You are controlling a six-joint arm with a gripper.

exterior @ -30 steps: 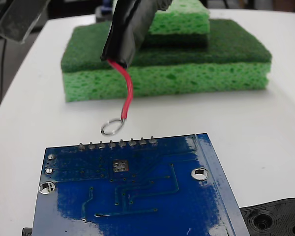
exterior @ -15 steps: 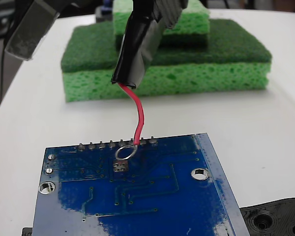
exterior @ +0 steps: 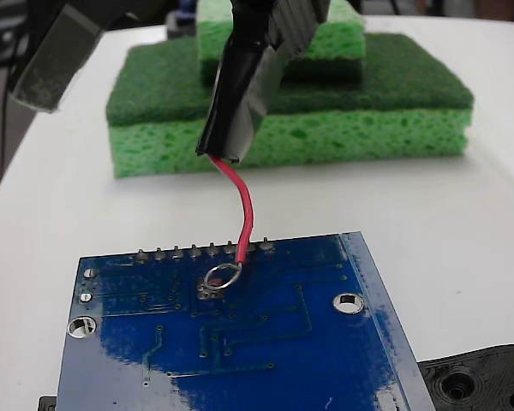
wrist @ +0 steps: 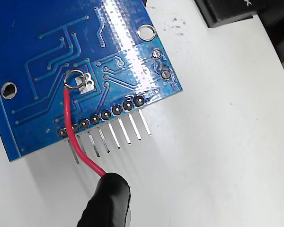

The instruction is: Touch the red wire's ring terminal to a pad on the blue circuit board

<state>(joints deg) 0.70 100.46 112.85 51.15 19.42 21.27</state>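
Fingers [exterior: 47, 56] mostly cropped by the top edge of the fixed view: one blurred grey blade at upper left, another grey part just behind the sleeve's top. Cannot tell whether spread or closed, nor exactly how the wire is gripped.

Right of that blade, black sleeve [exterior: 236, 94] slants down and left, stiff enough to aim the thin lead. Out of its lower end curves the red wire [exterior: 244, 210], bowing right, then dropping to the board's far edge. Seems bent that way so the tip lands flat rather than end-on.

At the tip, ring terminal [exterior: 222, 276] lies over the upper right corner of the pad [exterior: 207, 291], just inside the row of solder pins [exterior: 206, 251]. In the wrist view the ring terminal [wrist: 75, 79] overlaps the pad's [wrist: 88, 86] left edge; looks touching, though true contact is hard to confirm.

Blue circuit board [exterior: 265, 342] lies flat, trace side up, pad exposed to approach from above. Further right, a ringed mounting hole [exterior: 349, 302], then a black plastic piece [exterior: 480, 377] at the lower right corner.

Underneath, a plain white table [exterior: 480, 223], matte and uncluttered near the board. Behind, stacked green sponges [exterior: 368, 128] well apart from the work. Beyond the table edge, only dim, blurred room.
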